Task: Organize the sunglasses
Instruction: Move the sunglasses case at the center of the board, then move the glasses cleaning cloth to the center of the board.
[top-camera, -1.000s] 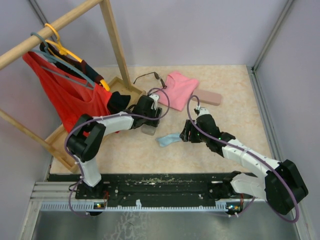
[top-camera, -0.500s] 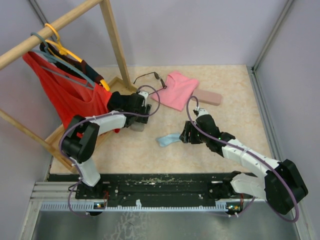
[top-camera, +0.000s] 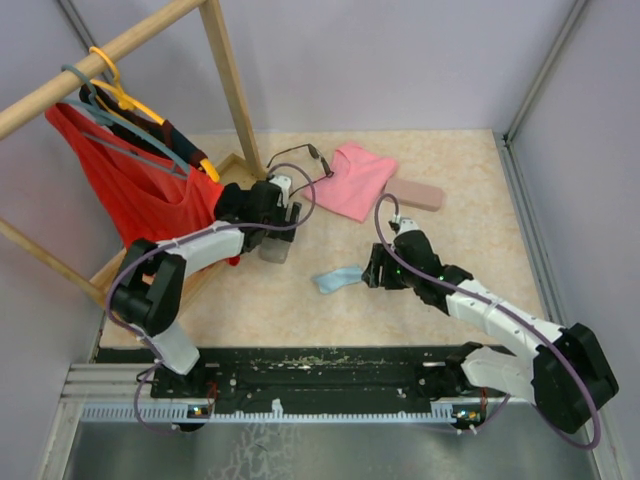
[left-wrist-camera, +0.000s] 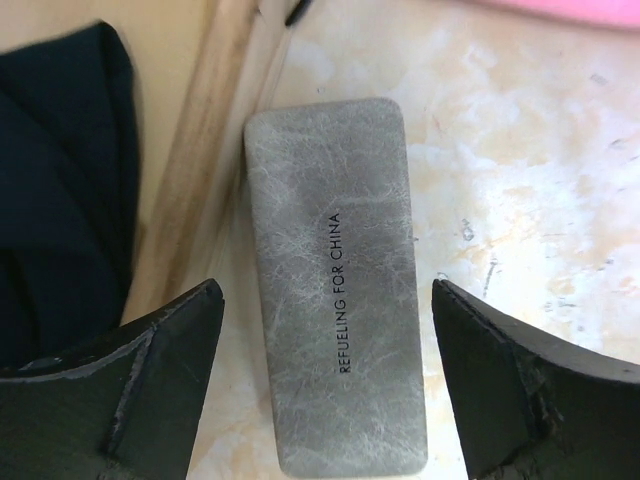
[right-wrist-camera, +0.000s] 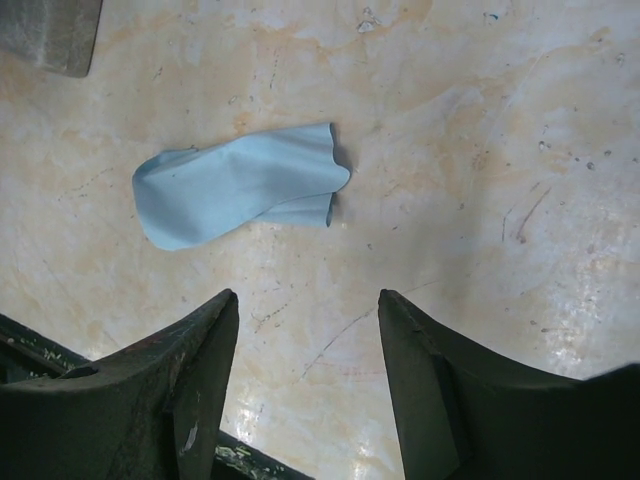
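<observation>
Left wrist view: the left end effector (left-wrist-camera: 327, 300) is held wide apart, straddling a grey case (left-wrist-camera: 335, 200) without contact. The right end effector (right-wrist-camera: 307, 310) is spread, empty, near a light-blue cloth (right-wrist-camera: 240, 185). One pair of sunglasses (top-camera: 312, 150) is seen on the table (top-camera: 460, 170) between the wooden rack (top-camera: 245, 165) and a pink cloth (top-camera: 360, 180).

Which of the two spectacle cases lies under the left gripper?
The grey case, lettered on its lid, between the fingers of the open left gripper. The pink case lies apart, beside the pink cloth.
</observation>
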